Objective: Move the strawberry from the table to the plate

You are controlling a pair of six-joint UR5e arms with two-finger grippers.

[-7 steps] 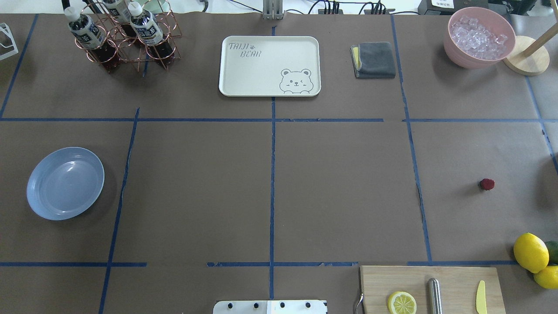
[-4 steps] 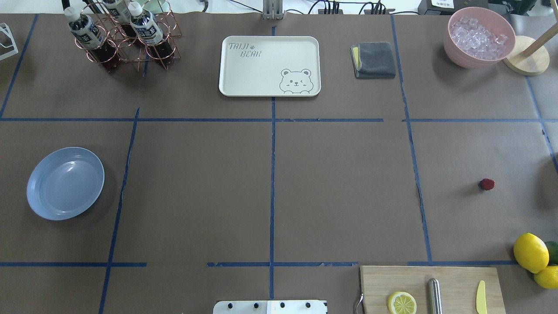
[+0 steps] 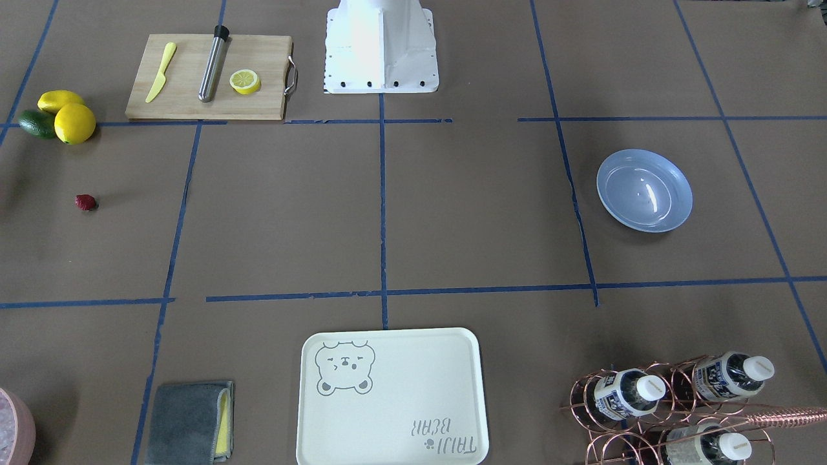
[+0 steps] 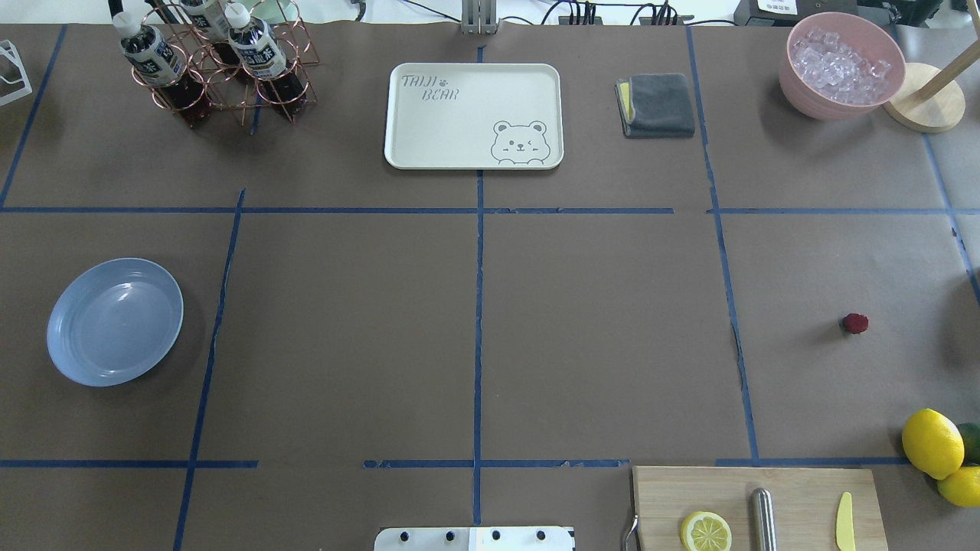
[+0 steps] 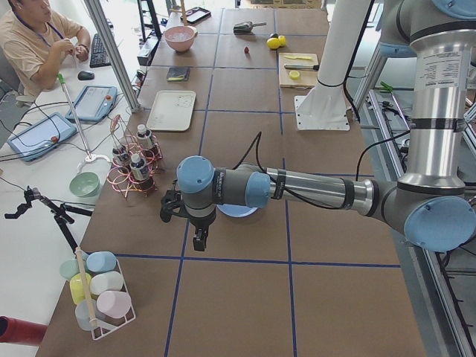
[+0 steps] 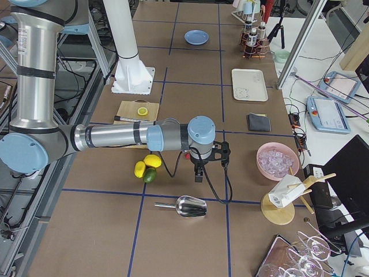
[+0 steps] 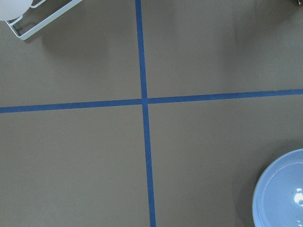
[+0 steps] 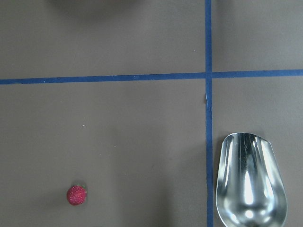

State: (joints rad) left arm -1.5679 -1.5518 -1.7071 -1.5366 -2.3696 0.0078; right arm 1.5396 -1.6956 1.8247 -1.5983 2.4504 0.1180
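Observation:
The strawberry (image 4: 855, 323) is a tiny dark red berry lying alone on the brown table (image 4: 597, 329) at the right side; it also shows at the left in the front-facing view (image 3: 85, 202) and low left in the right wrist view (image 8: 76, 195). The pale blue plate (image 4: 115, 321) rests far to the left, with nothing in it (image 3: 644, 190). My left gripper (image 5: 199, 238) hangs beside the plate and my right gripper (image 6: 198, 173) hangs beyond the lemons. Both show only in the side views, so I cannot tell whether they are open or shut.
A cutting board (image 4: 758, 505) with a lemon half, metal rod and yellow knife lies near the strawberry, with lemons (image 4: 932, 442) to its right. A metal scoop (image 8: 250, 182), ice bowl (image 4: 841, 65), folded cloth (image 4: 657, 105), bear tray (image 4: 473, 115) and bottle rack (image 4: 222, 69) stand around.

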